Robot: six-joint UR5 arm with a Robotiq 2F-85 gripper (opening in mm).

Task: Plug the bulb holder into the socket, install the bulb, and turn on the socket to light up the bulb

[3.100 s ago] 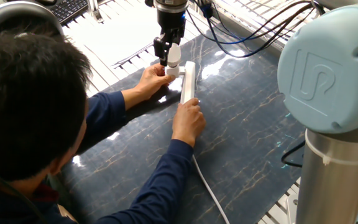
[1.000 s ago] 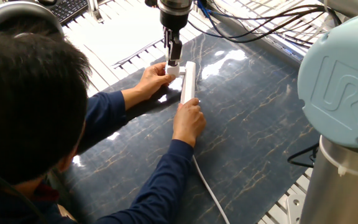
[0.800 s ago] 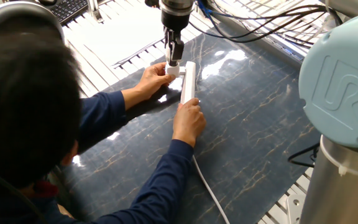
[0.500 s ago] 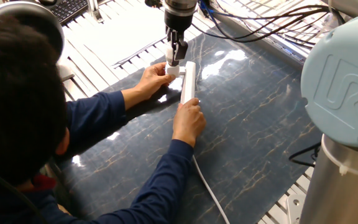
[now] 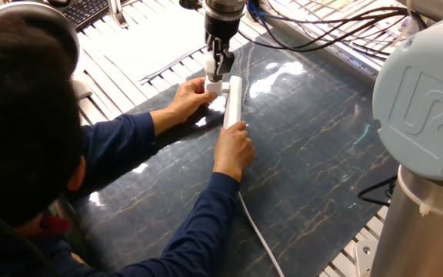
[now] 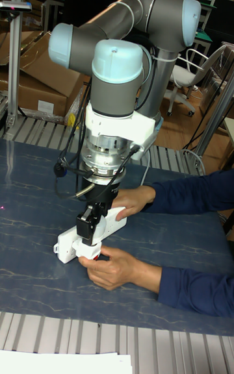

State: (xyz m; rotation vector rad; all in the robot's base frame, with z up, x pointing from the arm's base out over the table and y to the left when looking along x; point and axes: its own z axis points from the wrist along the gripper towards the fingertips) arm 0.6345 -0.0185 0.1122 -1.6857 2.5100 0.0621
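Note:
The socket (image 5: 234, 106) is a long white strip lying on the dark marbled table (image 5: 314, 154), with its cord (image 5: 257, 232) running toward the front. The white bulb holder (image 5: 214, 88) sits at the strip's left side. My gripper (image 5: 216, 68) stands straight above it, shut on the small white bulb (image 5: 213, 71), whose base meets the holder. A person's two hands (image 5: 234, 148) steady the strip and the holder. In the tall fixed view my gripper (image 6: 89, 234) presses down over the socket (image 6: 65, 241); there the fingers partly hide the bulb.
The person's head and arms (image 5: 21, 131) fill the left foreground. My arm's large pale blue joint (image 5: 425, 115) blocks the right side. Black cables (image 5: 314, 38) hang behind the gripper. A keyboard (image 5: 83, 11) and slatted metal rails (image 5: 121, 85) lie beyond the table's left edge.
The gripper has turned about its vertical axis over the holder while still holding the bulb. The person's head has shifted left. The hands and the socket have stayed put.

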